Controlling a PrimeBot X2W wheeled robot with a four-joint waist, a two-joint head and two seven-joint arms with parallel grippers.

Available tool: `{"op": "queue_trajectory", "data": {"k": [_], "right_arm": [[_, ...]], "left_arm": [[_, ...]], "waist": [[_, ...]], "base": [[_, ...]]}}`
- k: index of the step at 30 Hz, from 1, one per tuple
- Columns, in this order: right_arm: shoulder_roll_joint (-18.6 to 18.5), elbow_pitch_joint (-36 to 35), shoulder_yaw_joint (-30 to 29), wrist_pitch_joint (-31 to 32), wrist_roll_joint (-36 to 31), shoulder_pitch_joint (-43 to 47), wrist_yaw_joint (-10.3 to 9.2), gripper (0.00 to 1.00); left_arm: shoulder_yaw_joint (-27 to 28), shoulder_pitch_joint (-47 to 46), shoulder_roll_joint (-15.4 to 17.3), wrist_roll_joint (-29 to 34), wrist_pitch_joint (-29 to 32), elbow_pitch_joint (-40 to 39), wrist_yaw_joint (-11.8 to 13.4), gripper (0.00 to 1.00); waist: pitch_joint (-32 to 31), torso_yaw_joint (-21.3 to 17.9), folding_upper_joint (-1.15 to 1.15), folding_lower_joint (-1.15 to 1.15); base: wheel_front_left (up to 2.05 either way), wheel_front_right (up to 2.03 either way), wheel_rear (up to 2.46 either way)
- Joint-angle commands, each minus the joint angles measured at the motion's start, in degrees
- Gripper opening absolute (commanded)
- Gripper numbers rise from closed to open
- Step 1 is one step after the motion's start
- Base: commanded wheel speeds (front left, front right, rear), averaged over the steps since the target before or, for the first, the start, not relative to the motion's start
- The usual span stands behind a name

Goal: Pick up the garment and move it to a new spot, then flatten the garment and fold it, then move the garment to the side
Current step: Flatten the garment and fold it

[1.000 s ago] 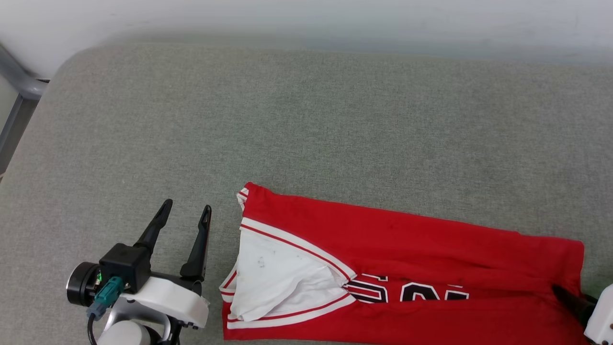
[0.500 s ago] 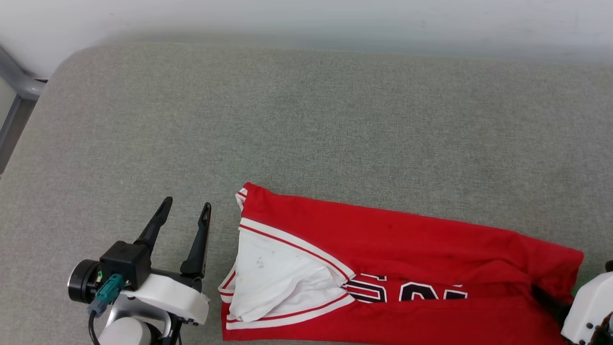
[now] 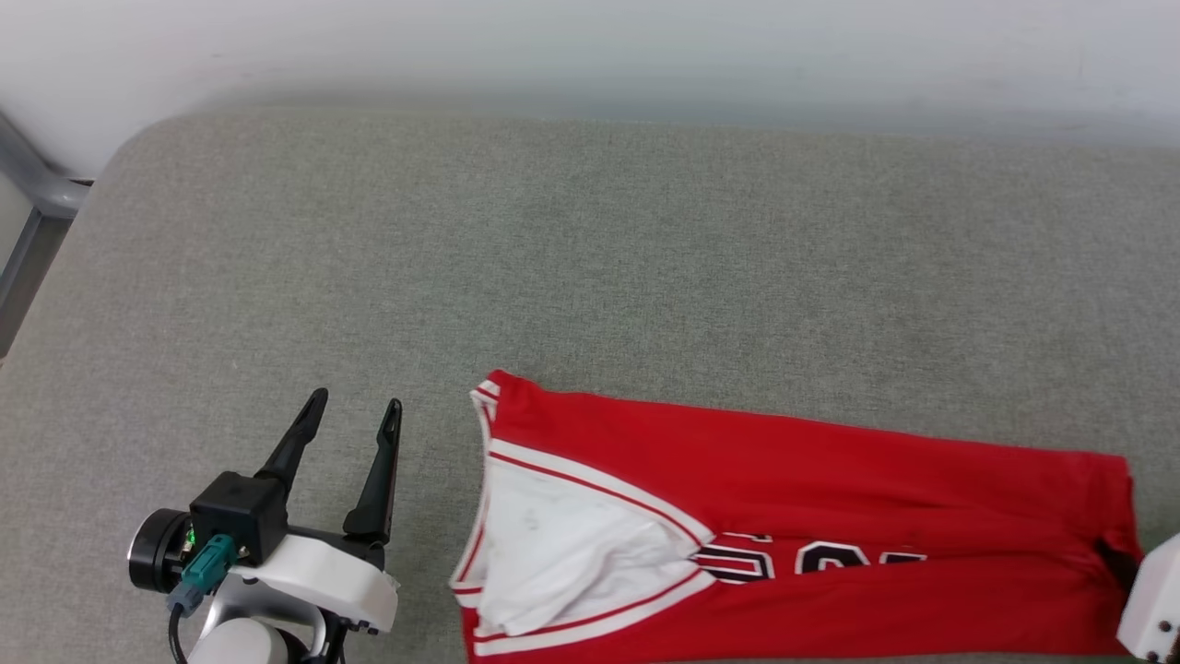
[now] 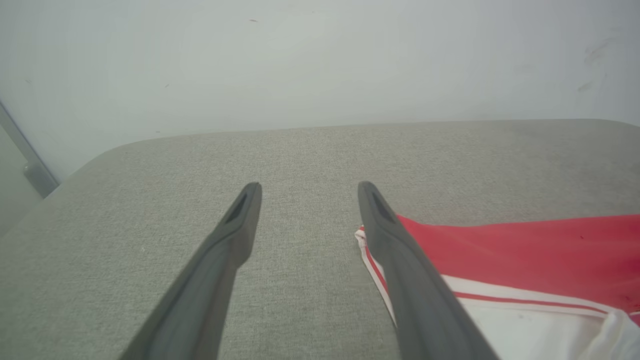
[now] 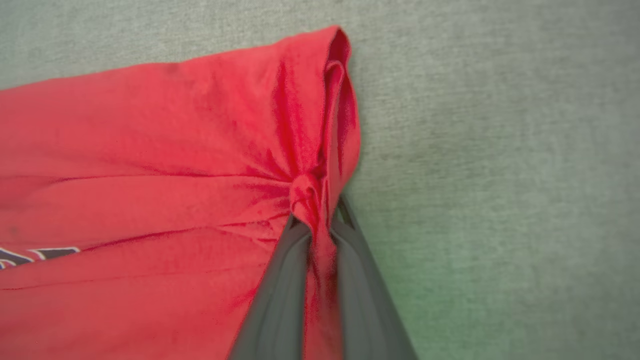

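The table (image 3: 590, 258), covered in grey fabric with a rounded far-left corner, stands against a pale wall (image 3: 590, 46). The garment (image 3: 811, 480) lies folded into a long red strip across the near right part of the table. Its white lining with striped trim is at the left end, and part of the black lettering shows along the near edge. The left hand (image 3: 358, 402) hovers just beside the lining end, its two dark fingers spread apart and holding nothing. The right hand (image 5: 317, 217) is at the garment's far right edge, its fingers pinched together on a bunched fold of red cloth.
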Motion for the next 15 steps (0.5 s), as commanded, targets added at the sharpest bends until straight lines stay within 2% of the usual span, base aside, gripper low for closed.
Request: {"op": "queue_trajectory", "data": {"k": [1,7,15], "right_arm": [[-1.57,1.01,-1.34,-1.12,-1.19,-0.51,-0.28,0.0],[-3.55,3.12,-4.38,-3.85,-5.19,-1.62,-0.21,0.0],[-1.44,0.26,-4.09,-3.61,-5.13,-0.05,-0.2,0.0]], "left_arm": [[0.31,0.65,-0.23,0.41,-0.26,0.16,-0.2,1.0],[0.68,1.19,-0.72,0.67,-0.21,0.48,-0.63,1.0],[1.63,2.79,-1.52,0.88,-0.21,0.26,-0.73,1.0]], "waist": [[-0.45,-0.18,0.0,-0.01],[-1.81,-0.35,0.0,-0.01],[-3.6,-0.9,0.0,-0.01]], "base": [[0.0,0.0,0.0],[0.0,0.0,0.0],[0.0,0.0,0.0]]}}
